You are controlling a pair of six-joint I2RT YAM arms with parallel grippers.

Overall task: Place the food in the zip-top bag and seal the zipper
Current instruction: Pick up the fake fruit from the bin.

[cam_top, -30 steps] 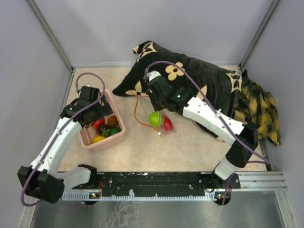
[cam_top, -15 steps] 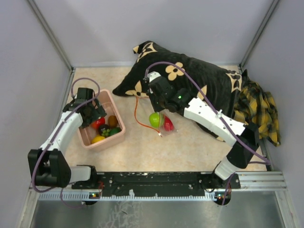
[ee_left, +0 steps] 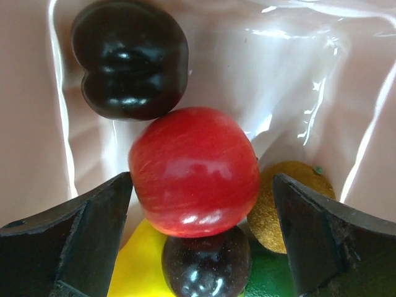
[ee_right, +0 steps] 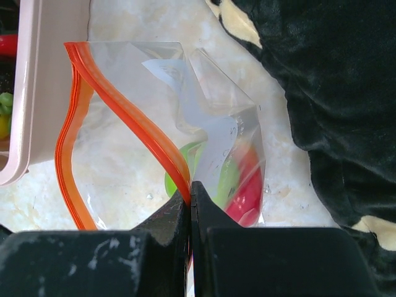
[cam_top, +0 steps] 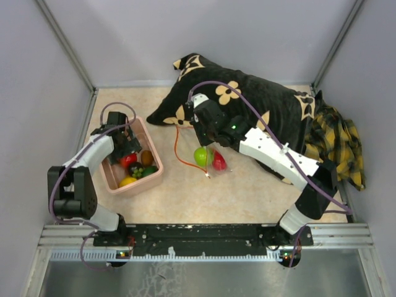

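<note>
Top external shows two pieces of food [cam_top: 202,155] inside the zip-top bag [ee_right: 216,105], right gripper [ee_right: 190,193] jaws pinched on its zipper [ee_right: 127,111]; left gripper [ee_left: 201,185] jaws gape around a red apple [ee_left: 193,164] in the tub [cam_top: 141,185], bag unsealed.

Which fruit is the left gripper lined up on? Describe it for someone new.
Look in the pink tub on the table's left side, where the left gripper hangs open. Between its fingers lies the red apple: bright red and faintly streaked, while beside it are a dark purple fruit, a yellow one and a rough orange one.
</note>
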